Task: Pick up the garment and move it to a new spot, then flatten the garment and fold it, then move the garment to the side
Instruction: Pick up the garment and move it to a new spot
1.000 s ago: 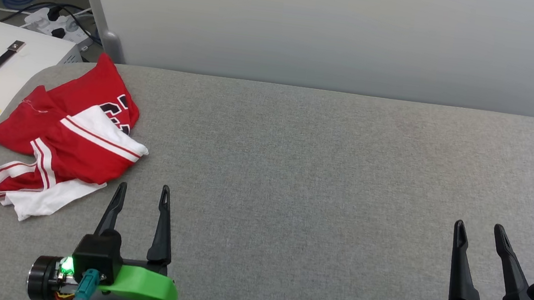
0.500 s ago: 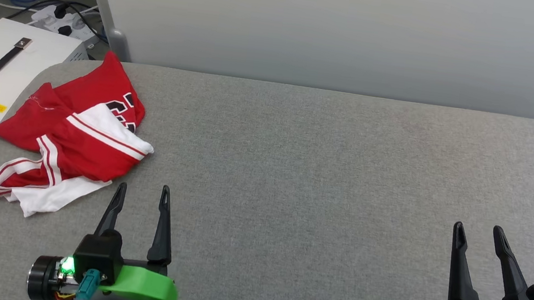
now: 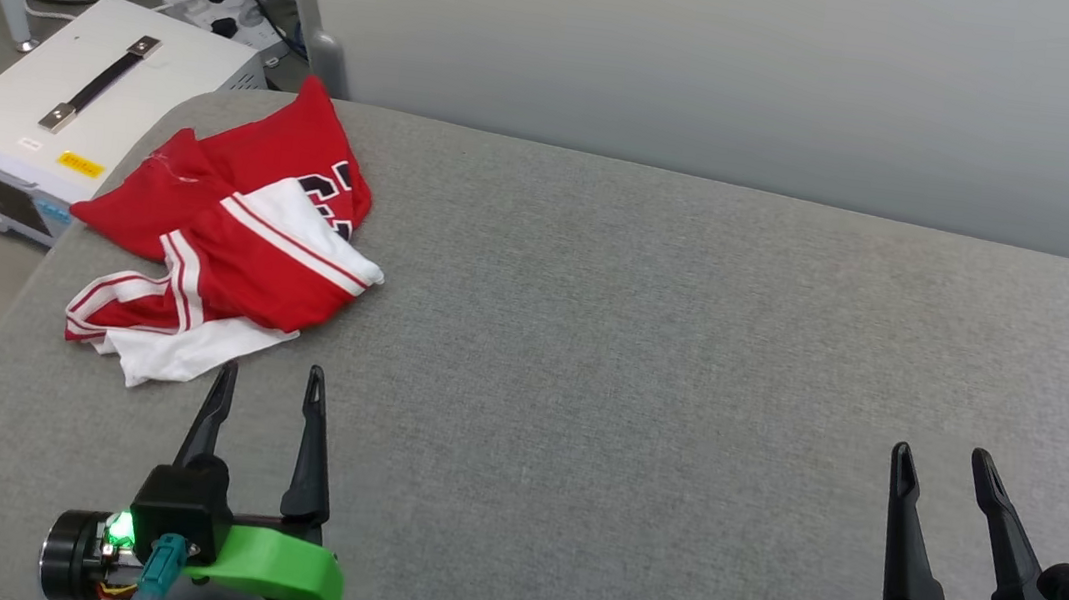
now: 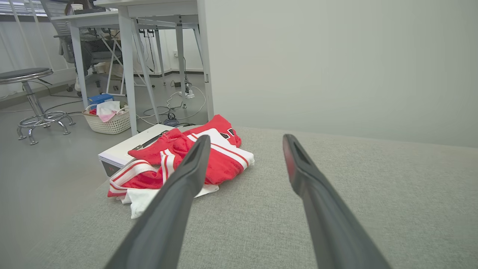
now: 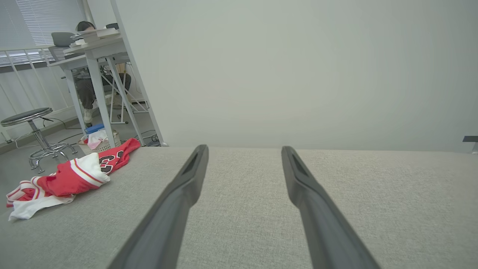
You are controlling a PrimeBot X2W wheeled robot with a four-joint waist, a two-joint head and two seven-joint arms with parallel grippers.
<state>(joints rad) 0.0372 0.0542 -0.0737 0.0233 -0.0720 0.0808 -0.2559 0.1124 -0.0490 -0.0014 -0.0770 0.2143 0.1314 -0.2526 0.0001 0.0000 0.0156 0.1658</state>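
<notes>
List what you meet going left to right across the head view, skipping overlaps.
White box with a black handle → garment → right gripper, jaws open. The left gripper, jaws open, sits below the garment in this picture, so it is left out.

A crumpled red jersey T-shirt, white-sleeved with red-and-white striped trim and black, white-outlined print, shows against a heathered grey fabric tabletop just ahead-left of the left pincer, black-fingered on a green mount; the right pincer, also black, wears a white mount.
</notes>
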